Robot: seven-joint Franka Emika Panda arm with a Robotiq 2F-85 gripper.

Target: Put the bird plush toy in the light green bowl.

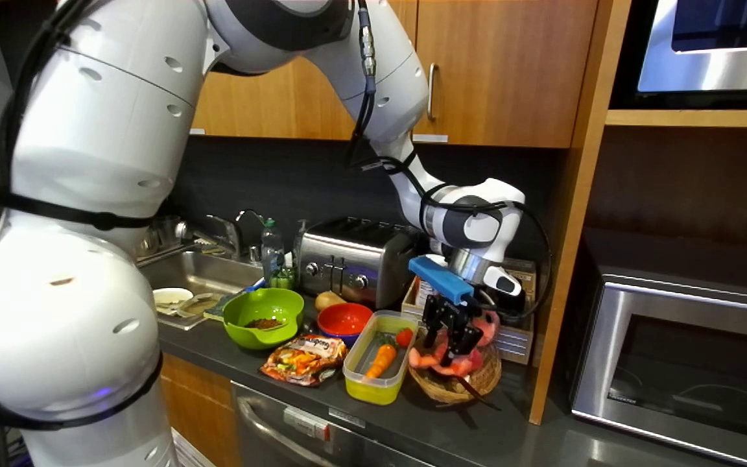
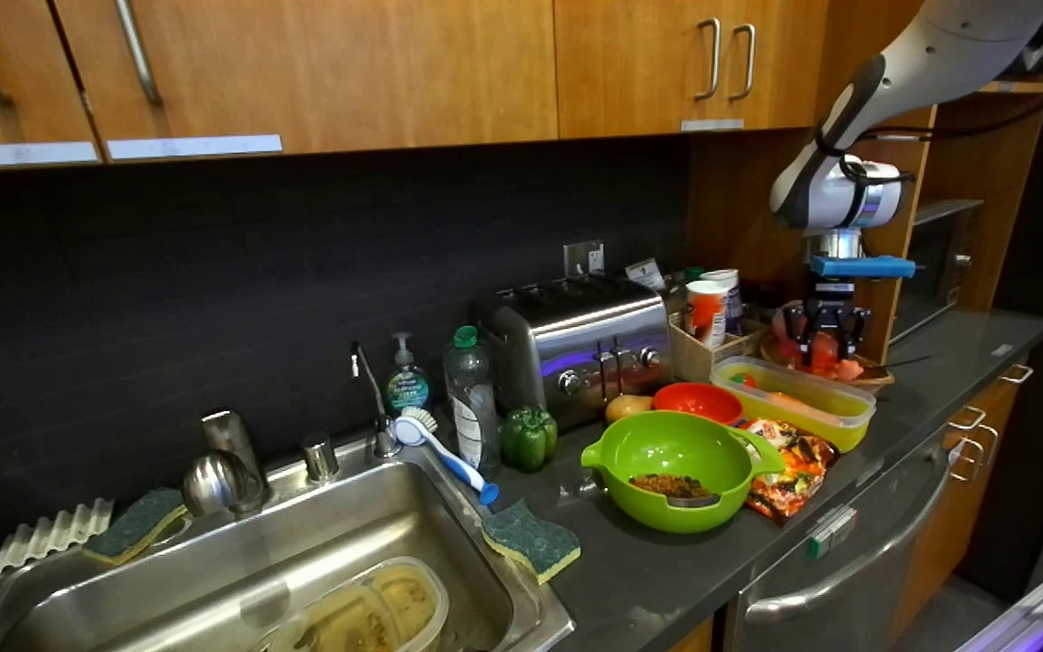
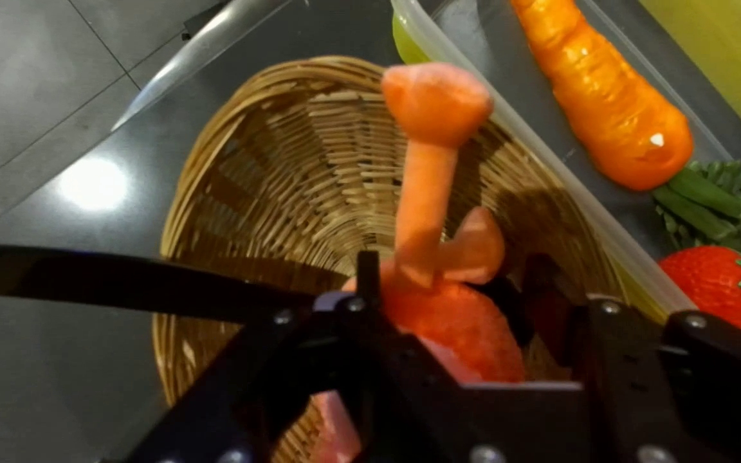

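The bird plush toy (image 1: 464,368), pink and orange, lies in the brown woven basket (image 1: 450,393) at the counter's right end. It shows in both exterior views (image 2: 822,356). In the wrist view, the toy (image 3: 454,328) has an orange limb sticking up toward the basket rim (image 3: 216,148). My gripper (image 1: 441,353) points down into the basket. In the wrist view, its black fingers (image 3: 454,267) stand apart on either side of the toy's body, with a gap at the right finger. The light green bowl (image 1: 244,334) stands far left and holds brown bits; it also shows in an exterior view (image 2: 666,435).
A yellow-green container (image 1: 373,391) with a carrot and strawberry stands beside the basket. A red bowl (image 1: 345,318) and a snack bag (image 1: 305,360) lie between it and the green bowl. A toaster (image 1: 341,259) stands behind. A wooden panel (image 1: 558,285) rises right of the basket.
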